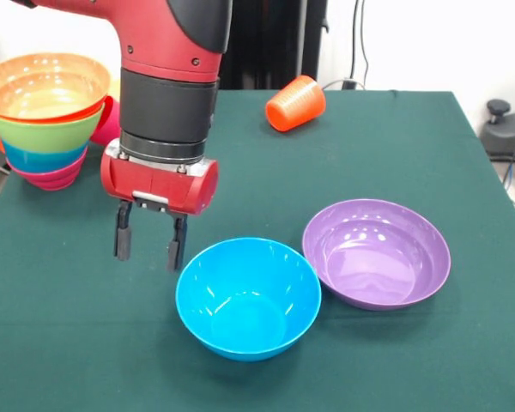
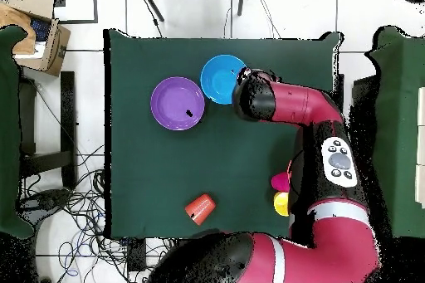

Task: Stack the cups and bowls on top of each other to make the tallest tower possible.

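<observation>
My pincer (image 1: 149,238) hangs empty, fingers apart, just beside the blue bowl (image 1: 248,298) near the tabletop's (image 1: 395,146) front edge. Next I'd judge: grip its rim, then carry it to the tower (image 1: 45,116) at the far corner.

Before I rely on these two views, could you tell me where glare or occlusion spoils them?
Front view: ceiling light leaves bright glare spots inside the purple bowl and the blue bowl, and the arm hides part of the pink and yellow cups beside the tower. Overhead view: the arm covers the gripper and most of the tower, and overlaps the blue bowl's rim; the orange cup shows clearly, lying on its side.
</observation>
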Controlling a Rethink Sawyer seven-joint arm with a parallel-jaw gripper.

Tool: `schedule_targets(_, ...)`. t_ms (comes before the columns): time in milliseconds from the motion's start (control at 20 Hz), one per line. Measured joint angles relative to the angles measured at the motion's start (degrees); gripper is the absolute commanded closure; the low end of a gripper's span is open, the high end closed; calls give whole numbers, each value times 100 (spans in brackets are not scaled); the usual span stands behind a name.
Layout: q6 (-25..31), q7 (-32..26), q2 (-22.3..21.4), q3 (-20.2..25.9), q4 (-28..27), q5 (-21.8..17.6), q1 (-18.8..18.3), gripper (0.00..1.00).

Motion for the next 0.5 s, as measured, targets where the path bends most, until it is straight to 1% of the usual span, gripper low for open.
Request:
schedule_targets(200, -137, 0, 71, 6, -1, -7, 0, 0)
schedule_targets(500, -174, 0, 173, 7, -1, -18, 22, 0)
